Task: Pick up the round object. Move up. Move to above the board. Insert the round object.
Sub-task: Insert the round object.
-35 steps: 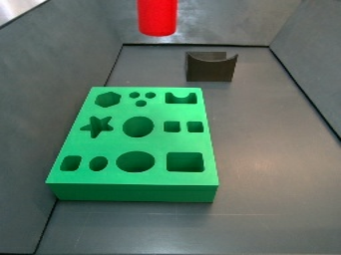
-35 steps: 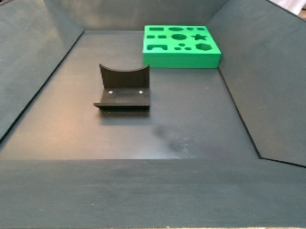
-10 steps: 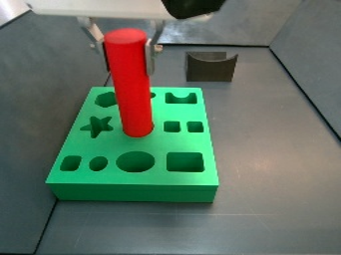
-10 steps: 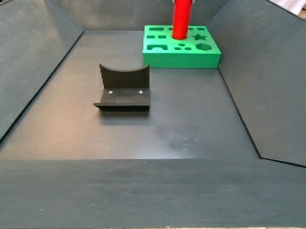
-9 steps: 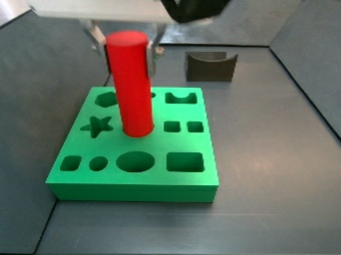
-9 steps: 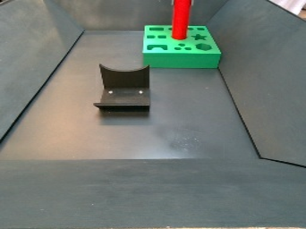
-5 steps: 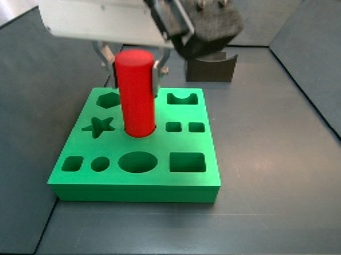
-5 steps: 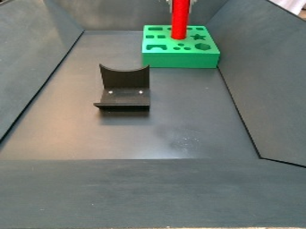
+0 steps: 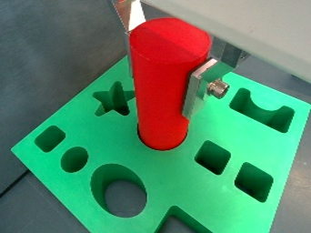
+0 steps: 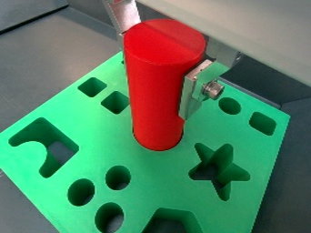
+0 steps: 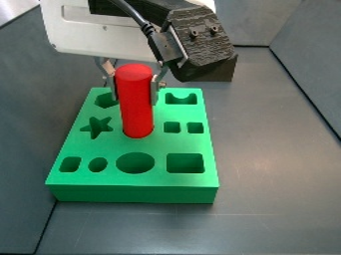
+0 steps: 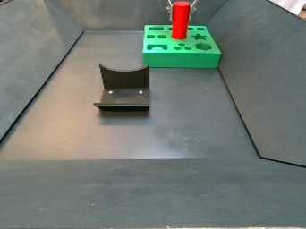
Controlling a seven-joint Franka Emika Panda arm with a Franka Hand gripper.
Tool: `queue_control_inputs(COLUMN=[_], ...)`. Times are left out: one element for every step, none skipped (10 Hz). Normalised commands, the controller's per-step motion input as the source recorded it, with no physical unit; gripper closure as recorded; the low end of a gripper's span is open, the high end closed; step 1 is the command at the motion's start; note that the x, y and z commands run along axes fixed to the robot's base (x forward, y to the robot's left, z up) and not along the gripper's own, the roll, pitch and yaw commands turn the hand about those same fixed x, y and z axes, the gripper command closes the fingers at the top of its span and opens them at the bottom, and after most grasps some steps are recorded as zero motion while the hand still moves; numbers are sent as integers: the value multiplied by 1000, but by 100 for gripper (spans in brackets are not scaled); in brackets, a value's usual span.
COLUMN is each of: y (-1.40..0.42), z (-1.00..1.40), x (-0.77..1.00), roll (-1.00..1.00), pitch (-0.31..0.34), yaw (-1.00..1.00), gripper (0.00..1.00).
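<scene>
Insertion stage, by the look of it. The round object (image 11: 135, 100) stands in the board's (image 11: 80, 144) large central circular hole, its lower end already below the green top surface in both wrist views (image 9: 165, 86) (image 10: 162, 85); how deep it sits, and whether it has bottomed out, cannot be told. Pick-up, lift and carry to above the board appear done. Left to do, as I judge it: seat the peg fully if it is not seated, release it, and draw the arm clear. The end effector (image 11: 130, 66) is directly over the board, pinching the round object near its top; one silver finger plate (image 9: 202, 85) lies flat against the red side, with a bolt head showing, and the opposite finger is mostly hidden behind the peg. The long axis of the round object runs vertical, square to the board's face, flat top end up; no lean shows in either side view (image 12: 180, 20). The star hole (image 10: 219, 167) is just beside the peg and empty, as are the other cut-outs. The board lies flat on the table (image 12: 180, 125), well apart from the fixture (image 12: 123, 87), which stands nearer the middle of the floor.
</scene>
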Motion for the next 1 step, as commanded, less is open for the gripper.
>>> queue_control_inputs(y=[0], z=[0], x=[0], roll=[0], pitch=[0], yaw=[0], gripper=[100])
